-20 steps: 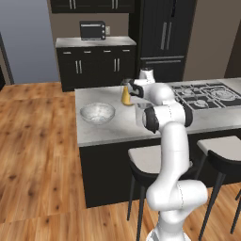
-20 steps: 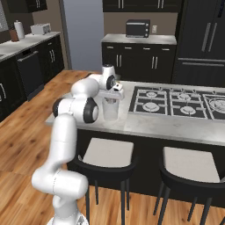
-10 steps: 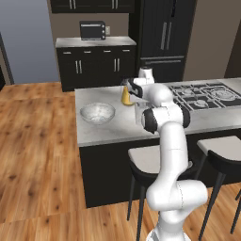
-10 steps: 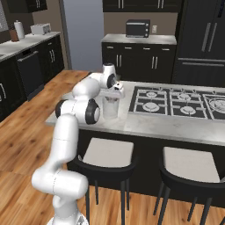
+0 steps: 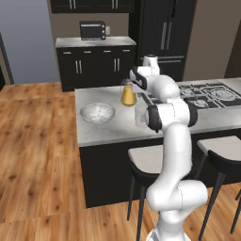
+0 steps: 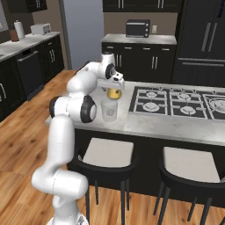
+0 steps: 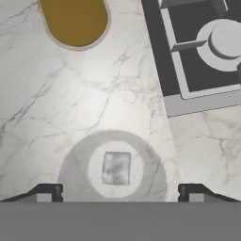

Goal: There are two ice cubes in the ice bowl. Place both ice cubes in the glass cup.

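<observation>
Here the gripper (image 7: 120,192) hung directly above the glass cup (image 7: 113,169), looking straight down into it, with its two fingertips (image 7: 47,192) spread wide apart and nothing held between them. In the hand view one ice cube (image 7: 116,168) lay flat on the bottom of the cup, a pale squarish lump centred between the fingertips and below them. The cup stood upright on the marble counter (image 5: 113,127), near the front left corner of the stove (image 6: 176,101), with the jar of yellow contents (image 5: 128,95) just behind it. The relation that governed the coming move was the one between the gripper and the ice bowl (image 5: 97,113): in the left base view the bowl sat on the same counter, well apart from the cup and to the arm's left, on the far side from the stove. The bowl was round and shallow, so it offered no long axis to align with; a straight descent from above appeared suitable. The second cube could not be made out in the bowl at this size, and its exact position in the bowl could not be told. Judged from this layout, one cube was delivered and one remained, so the task stood about half done. The next move would likely call for a lift clear of the cup's rim and a sideways traverse left to the bowl.
</observation>
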Controlling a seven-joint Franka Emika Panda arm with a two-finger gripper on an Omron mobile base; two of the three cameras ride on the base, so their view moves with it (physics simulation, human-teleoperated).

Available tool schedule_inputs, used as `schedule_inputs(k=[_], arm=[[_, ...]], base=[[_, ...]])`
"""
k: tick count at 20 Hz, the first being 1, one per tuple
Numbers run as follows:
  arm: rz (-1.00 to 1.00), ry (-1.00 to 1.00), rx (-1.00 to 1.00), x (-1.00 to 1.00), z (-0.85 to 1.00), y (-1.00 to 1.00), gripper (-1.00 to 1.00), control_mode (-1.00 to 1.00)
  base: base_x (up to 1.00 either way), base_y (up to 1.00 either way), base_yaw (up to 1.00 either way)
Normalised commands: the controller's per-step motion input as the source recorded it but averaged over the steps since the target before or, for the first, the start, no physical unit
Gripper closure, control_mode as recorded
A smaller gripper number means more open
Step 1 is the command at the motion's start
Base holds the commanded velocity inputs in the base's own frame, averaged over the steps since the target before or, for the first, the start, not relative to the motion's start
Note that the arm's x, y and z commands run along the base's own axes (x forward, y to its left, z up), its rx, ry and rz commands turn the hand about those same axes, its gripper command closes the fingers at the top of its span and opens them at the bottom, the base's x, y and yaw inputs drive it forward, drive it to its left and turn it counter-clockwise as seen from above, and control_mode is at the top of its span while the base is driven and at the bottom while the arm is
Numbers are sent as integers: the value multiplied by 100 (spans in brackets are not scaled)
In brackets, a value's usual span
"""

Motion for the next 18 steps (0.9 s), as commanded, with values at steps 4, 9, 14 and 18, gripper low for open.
schedule_inputs(k=[4, 9, 14, 18], arm=[[0, -19, 1, -100, -1, 0, -100, -100], [0, -22, 0, -100, -2, 5, -100, -100], [0, -8, 0, -93, 51, 65, -100, -100], [5, 5, -3, -50, 75, 100, -100, -100]], base=[[0, 0, 0], [0, 0, 0], [0, 0, 0], [0, 0, 0]])
